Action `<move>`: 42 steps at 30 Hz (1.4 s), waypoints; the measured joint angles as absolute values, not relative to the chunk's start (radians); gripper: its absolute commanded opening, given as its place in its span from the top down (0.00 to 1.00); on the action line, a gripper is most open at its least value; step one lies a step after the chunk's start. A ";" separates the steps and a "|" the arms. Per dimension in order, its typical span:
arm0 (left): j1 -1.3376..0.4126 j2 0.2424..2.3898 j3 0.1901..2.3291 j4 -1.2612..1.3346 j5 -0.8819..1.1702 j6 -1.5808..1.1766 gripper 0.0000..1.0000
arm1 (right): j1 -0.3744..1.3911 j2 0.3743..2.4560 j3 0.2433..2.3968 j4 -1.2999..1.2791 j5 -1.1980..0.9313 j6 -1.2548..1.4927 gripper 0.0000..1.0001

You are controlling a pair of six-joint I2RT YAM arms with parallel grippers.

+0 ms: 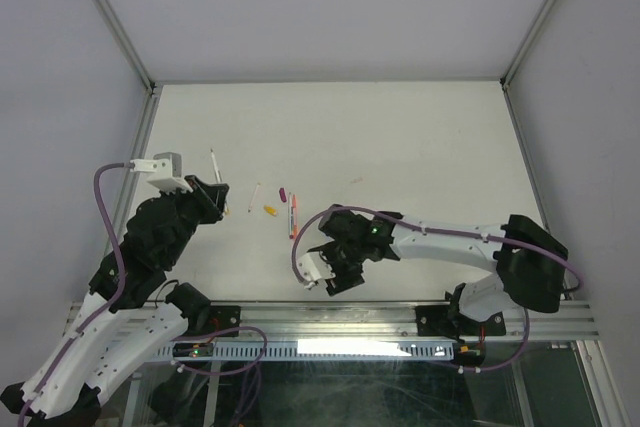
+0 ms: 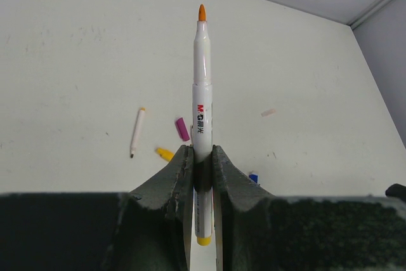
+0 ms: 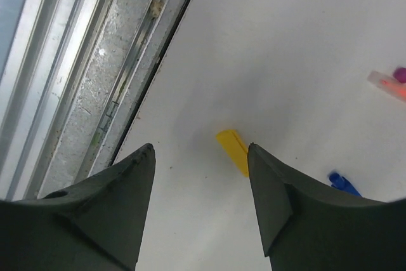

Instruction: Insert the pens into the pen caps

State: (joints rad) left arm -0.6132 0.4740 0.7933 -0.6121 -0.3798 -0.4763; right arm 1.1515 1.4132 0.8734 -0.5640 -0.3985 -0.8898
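My left gripper [image 2: 202, 150] is shut on a white pen [image 2: 202, 93] with an orange tip and a yellow rear end, held above the table; it also shows in the top view [image 1: 218, 199]. A small white pen [image 2: 137, 132], a purple cap [image 2: 182, 129], a yellow cap [image 2: 164, 153] and a blue cap [image 2: 253, 177] lie beyond it. My right gripper [image 3: 200, 147] is open, low over the table, with another yellow cap [image 3: 233, 150] just beyond its right fingertip. A blue cap [image 3: 342, 182] and a red-pink pen [image 3: 388, 85] lie further right.
The metal rail [image 3: 95, 80] at the table's near edge runs along the left of the right wrist view. In the top view an orange-red pen [image 1: 292, 215] lies between the two grippers. White walls enclose the table [image 1: 400, 137] on three sides.
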 measured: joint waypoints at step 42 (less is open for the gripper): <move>-0.613 0.431 0.758 -0.605 -0.419 -0.483 1.00 | 1.107 1.764 1.121 -0.815 -0.353 -1.194 0.60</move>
State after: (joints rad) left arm -0.6132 0.4309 0.7582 -0.6052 -0.4187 -0.4828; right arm 1.1069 1.7641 1.1206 -0.8146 -0.3534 -1.1938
